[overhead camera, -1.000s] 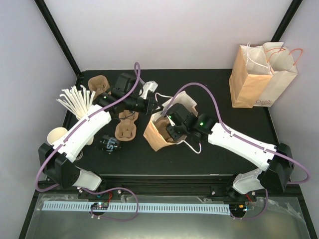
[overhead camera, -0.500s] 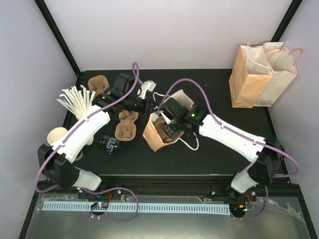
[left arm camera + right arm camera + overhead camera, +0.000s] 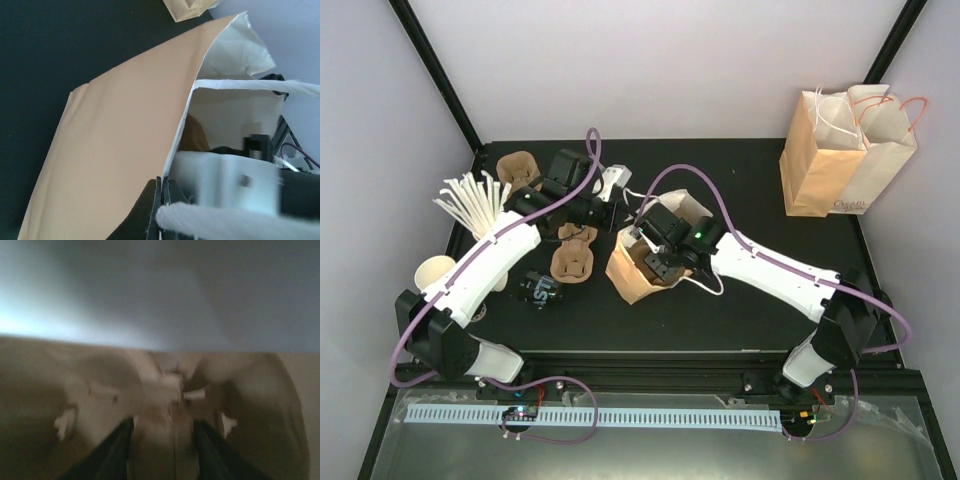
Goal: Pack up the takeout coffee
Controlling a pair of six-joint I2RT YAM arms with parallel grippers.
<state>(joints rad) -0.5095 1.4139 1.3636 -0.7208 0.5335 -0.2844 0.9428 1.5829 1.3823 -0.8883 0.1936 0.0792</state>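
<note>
The takeout coffee (image 3: 542, 291), a small cup with a black printed band, lies on its side on the black table, left of the open brown paper bag (image 3: 628, 272). My left gripper (image 3: 613, 213) is shut on the bag's rim (image 3: 176, 145), and the white cord handle (image 3: 235, 223) crosses in front of its fingers. My right gripper (image 3: 658, 262) reaches inside the bag. In the blurred right wrist view its fingers (image 3: 119, 450) close on the middle ridge of a brown pulp cup carrier (image 3: 165, 405). Neither gripper touches the coffee.
White straws (image 3: 470, 200) fan out at the left, above a lidless white cup (image 3: 433, 272). Pulp carriers lie at the far left (image 3: 518, 167) and beside the bag (image 3: 575, 255). Two standing paper bags (image 3: 845, 150) fill the back right corner.
My right arm has swung left and pushed further into the bag with the carrier. The bag's mouth has shifted slightly left. The left arm has hardly moved.
</note>
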